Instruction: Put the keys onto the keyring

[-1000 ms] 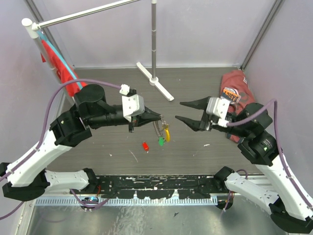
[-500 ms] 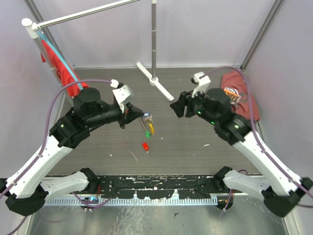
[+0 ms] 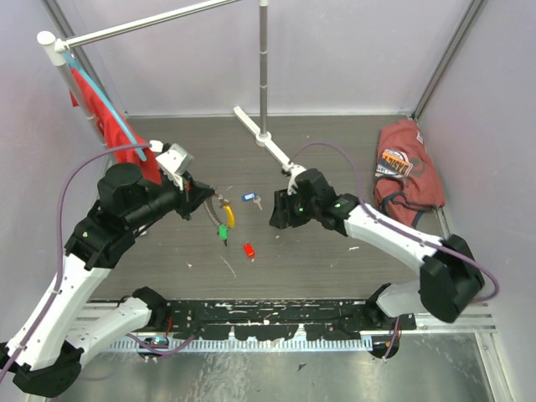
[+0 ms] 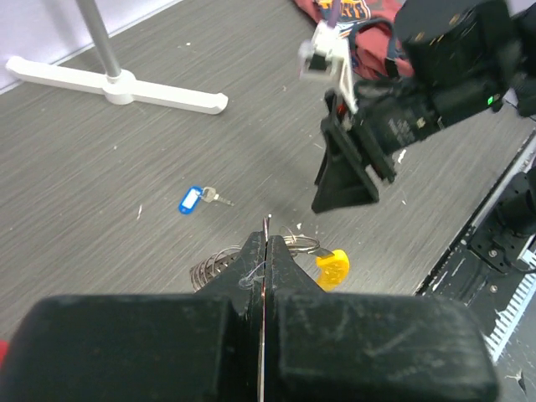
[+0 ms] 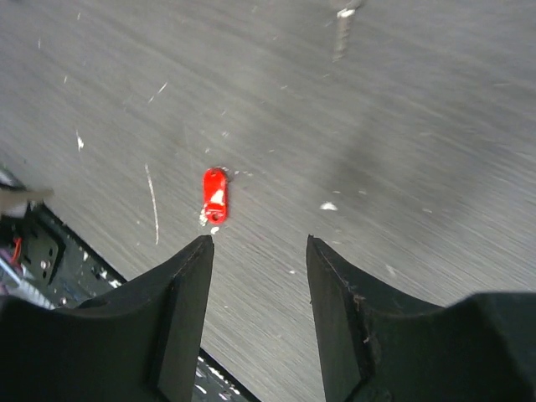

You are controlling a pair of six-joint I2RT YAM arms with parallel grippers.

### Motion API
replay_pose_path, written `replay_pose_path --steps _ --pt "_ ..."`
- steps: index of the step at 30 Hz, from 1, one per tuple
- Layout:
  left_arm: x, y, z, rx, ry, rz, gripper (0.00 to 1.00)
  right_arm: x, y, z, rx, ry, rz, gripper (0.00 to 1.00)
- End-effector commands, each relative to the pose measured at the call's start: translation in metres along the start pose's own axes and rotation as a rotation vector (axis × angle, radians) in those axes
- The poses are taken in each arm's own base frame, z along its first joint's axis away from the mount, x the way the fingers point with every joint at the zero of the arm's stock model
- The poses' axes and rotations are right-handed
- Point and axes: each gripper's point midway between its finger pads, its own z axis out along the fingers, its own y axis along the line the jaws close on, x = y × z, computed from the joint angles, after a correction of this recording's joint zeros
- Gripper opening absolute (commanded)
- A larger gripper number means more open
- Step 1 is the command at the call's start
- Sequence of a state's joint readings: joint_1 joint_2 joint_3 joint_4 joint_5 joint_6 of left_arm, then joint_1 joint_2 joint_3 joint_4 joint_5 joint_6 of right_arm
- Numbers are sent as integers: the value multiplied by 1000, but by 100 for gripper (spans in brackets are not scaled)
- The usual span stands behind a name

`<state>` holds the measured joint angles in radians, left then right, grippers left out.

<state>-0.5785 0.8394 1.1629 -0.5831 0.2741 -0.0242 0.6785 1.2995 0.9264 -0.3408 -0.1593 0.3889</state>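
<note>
- Over the left-centre of the bench [image 3: 335, 159], my left jaws are pressed fully together on the keyring [image 3: 222, 204]. In the left wrist view its beaded chain [image 4: 214, 266] bulges out on either side of the black fingers [image 4: 281, 273].
- The keyring's yellow tag [image 3: 229, 216] and green tag [image 3: 223, 232] hang off the chain just past the fingertips. I cannot tell whether they touch the bench.
- The blue key [image 3: 249, 198] lies flat and loose on the bench, just beyond the keyring, between my two arms.
- The red key [image 3: 249, 249] also lies loose, nearer the arm bases and apart from the blue one.
- My right jaws stand roughly half open with nothing between them, tilted down at the bench just right of the keys. In the right wrist view the red key lies just ahead of one finger [image 5: 180, 293].
- A white stand foot [image 3: 264, 141] sits at the back of the bench, and a red garment [image 3: 406, 163] lies crumpled at the far right.
</note>
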Motion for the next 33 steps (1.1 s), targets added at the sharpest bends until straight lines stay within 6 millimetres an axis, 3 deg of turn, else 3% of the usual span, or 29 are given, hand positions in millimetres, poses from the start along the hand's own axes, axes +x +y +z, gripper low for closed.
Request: replay_pose_path --steps 1,4,12,23,33 --pt "-4 10 -11 -61 -25 -12 0 -2 53 29 -251 -16 -118 54" --pt "-4 11 -17 -78 -25 -2 0 13 66 44 -373 11 -248 54" --pt "-9 9 -28 -80 -33 15 0 34 56 83 -506 88 -559 51" --pt "-14 11 -39 -109 -40 32 0 50 48 120 -562 195 -592 47" --pt "-15 10 -37 -98 -36 34 0 61 51 125 -620 244 -577 47"
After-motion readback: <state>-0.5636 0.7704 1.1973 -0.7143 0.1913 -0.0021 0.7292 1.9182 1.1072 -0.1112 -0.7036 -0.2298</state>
